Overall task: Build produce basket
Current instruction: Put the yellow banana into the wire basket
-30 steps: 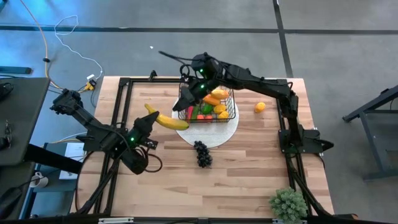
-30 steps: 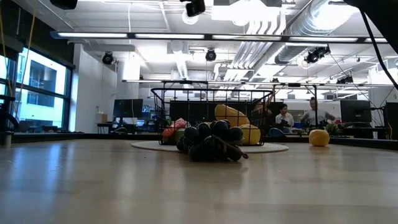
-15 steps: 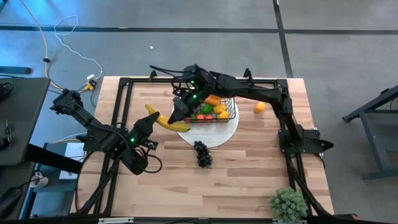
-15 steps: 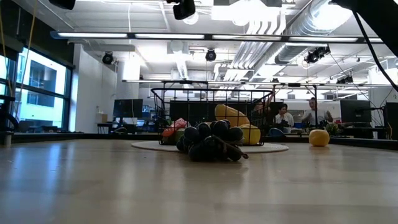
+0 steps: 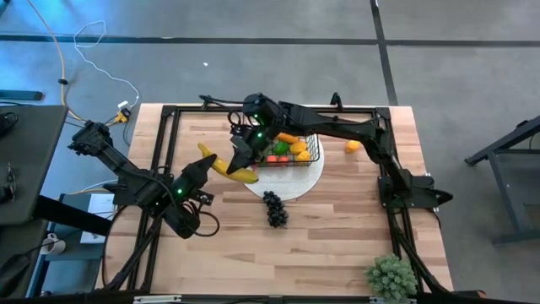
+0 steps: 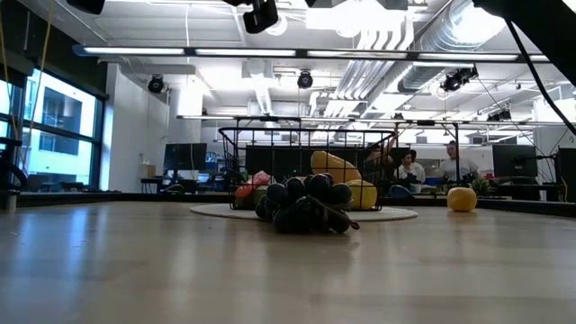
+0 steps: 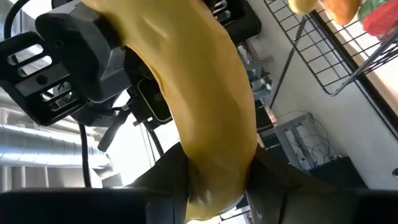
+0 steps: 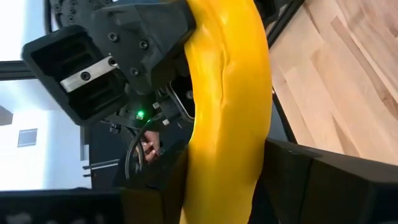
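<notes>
A yellow banana (image 5: 226, 166) hangs in the air over the table's left half, held by both grippers. My left gripper (image 5: 208, 167) is shut on the part nearer its stalk. My right gripper (image 5: 241, 159) reaches in from the basket side, its fingers closed around the other half. The black wire basket (image 5: 314, 152) stands on a round white plate (image 5: 295, 187) and holds several coloured fruits and vegetables. Dark grapes (image 5: 274, 208) lie on the wood near the plate's near rim. An orange (image 5: 353, 145) lies to the basket's right. My left gripper pinches the banana's body (image 7: 214, 177) between its two fingers (image 7: 163, 182), coming level from the table's left. The banana runs on past the fingers toward my right gripper and is lifted clear of the table. My right gripper has the banana's body (image 8: 224, 186) between its two fingers (image 8: 292, 169), coming from the far right and slanting slightly down. The banana runs on from this hold toward my left gripper, clear of the table.
A green bushy plant (image 5: 391, 277) stands at the near right corner. A black frame (image 5: 162, 143) borders the table's edges. Open wood lies along the near side, in front of the grapes (image 6: 306, 205).
My right gripper has moved from just left of the basket toward the table's near edge and down, and now has its fingers around the banana next to my left gripper. The banana has stayed held in the air.
</notes>
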`<action>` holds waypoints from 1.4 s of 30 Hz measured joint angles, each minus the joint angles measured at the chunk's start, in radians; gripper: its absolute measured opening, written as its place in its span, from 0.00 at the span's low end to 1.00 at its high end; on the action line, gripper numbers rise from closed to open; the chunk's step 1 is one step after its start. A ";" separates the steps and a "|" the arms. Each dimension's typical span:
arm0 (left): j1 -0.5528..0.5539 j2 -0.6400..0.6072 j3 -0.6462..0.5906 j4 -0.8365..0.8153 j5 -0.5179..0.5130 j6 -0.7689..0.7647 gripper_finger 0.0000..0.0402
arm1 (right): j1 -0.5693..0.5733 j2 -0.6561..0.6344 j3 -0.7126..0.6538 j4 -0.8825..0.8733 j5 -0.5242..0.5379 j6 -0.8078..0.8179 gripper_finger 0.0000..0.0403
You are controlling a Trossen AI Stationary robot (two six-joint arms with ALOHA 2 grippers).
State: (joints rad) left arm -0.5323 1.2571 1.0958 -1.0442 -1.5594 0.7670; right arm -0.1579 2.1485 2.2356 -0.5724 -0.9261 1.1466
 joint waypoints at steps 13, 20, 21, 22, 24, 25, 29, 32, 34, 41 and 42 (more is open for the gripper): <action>0.002 0.000 0.000 0.013 0.039 -0.133 0.35 | 0.006 0.001 0.000 -0.014 0.015 0.027 0.29; 0.002 -0.001 0.000 0.079 0.046 -0.188 0.46 | 0.007 0.001 0.000 -0.018 0.038 0.050 0.28; 0.002 -0.001 0.000 0.084 0.051 -0.188 0.47 | 0.007 0.001 0.000 -0.018 0.046 0.049 0.28; 0.002 -0.001 0.000 0.088 0.059 -0.191 0.49 | 0.006 0.001 0.000 -0.018 0.054 0.046 0.28; 0.002 -0.001 0.000 0.094 0.064 -0.203 0.51 | -0.001 0.001 0.000 -0.018 0.059 0.046 0.28; 0.003 -0.001 0.000 0.100 0.064 -0.204 0.51 | -0.006 0.001 0.000 -0.020 0.062 0.046 0.28; 0.003 -0.001 0.000 0.118 0.050 -0.187 0.52 | -0.019 0.001 0.000 -0.033 0.070 0.045 0.28; 0.003 -0.001 0.000 0.120 0.029 -0.189 0.52 | -0.032 -0.002 0.002 -0.050 0.069 0.027 0.27; 0.004 -0.001 0.000 0.120 0.024 -0.212 0.52 | -0.042 -0.002 0.002 -0.059 0.065 0.016 0.27; 0.041 -0.001 0.000 0.120 0.015 -0.266 0.52 | -0.081 -0.002 0.002 -0.069 0.073 -0.005 0.27; 0.048 -0.001 0.000 0.121 0.014 -0.267 0.52 | -0.087 -0.002 0.002 -0.065 0.084 -0.008 0.27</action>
State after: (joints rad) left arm -0.4843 1.2564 1.0954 -0.9230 -1.5453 0.5001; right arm -0.2450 2.1468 2.2375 -0.6374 -0.8425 1.1391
